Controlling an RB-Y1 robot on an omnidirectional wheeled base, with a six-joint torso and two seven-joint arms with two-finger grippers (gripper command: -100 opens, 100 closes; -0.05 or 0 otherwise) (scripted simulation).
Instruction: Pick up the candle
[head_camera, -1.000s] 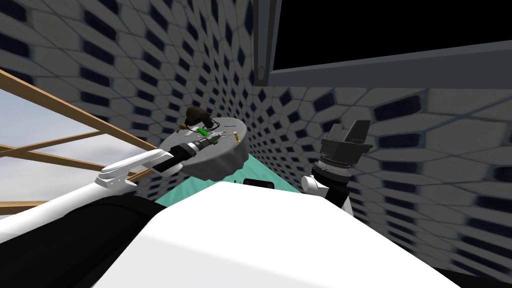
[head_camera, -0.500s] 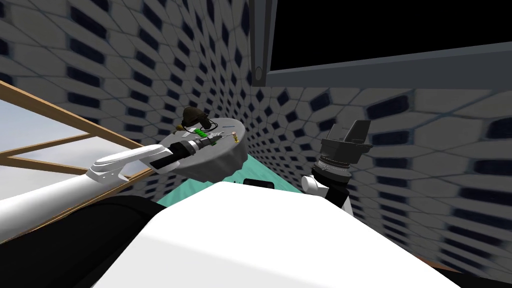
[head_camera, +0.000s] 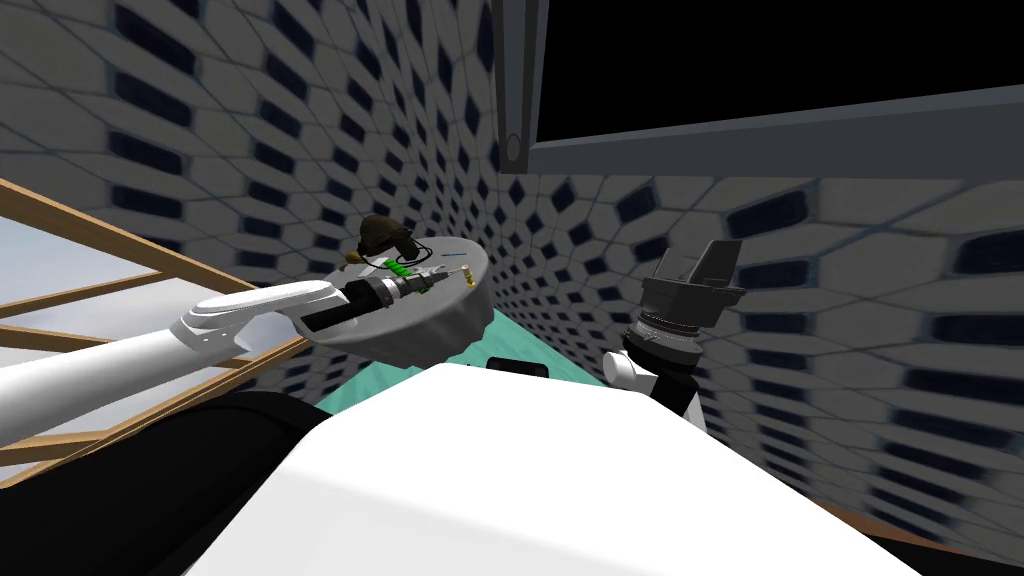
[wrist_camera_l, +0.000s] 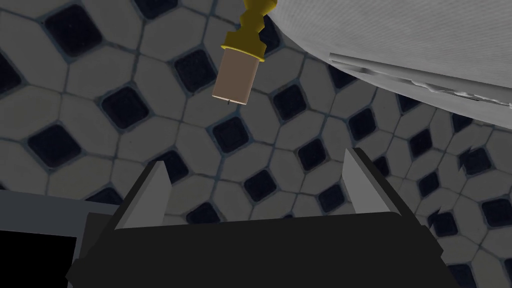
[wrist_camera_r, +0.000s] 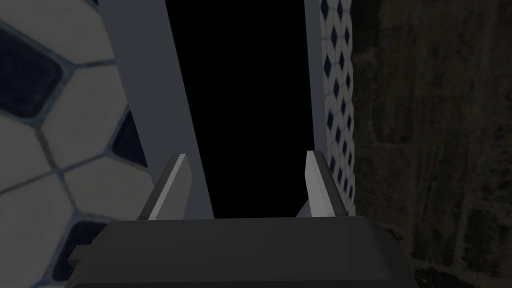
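— Tiled wall (head_camera: 250, 120) behind a round grey table (head_camera: 445, 322). Where is the candle (wrist_camera_l: 235, 75)?
— On the table, near its edge, I think, in a yellow holder (wrist_camera_l: 244, 47).
— Is it held?
— Not yet. The left gripper (wrist_camera_l: 257, 182) is over the table, fingers wide apart, short of the candle. The right gripper (wrist_camera_r: 245, 187) is off to the table's side, fingers apart too, holding nothing.

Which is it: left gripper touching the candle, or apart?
Apart. Left wrist view: the candle sits beyond the open left gripper, with tiled wall plainly visible between them.
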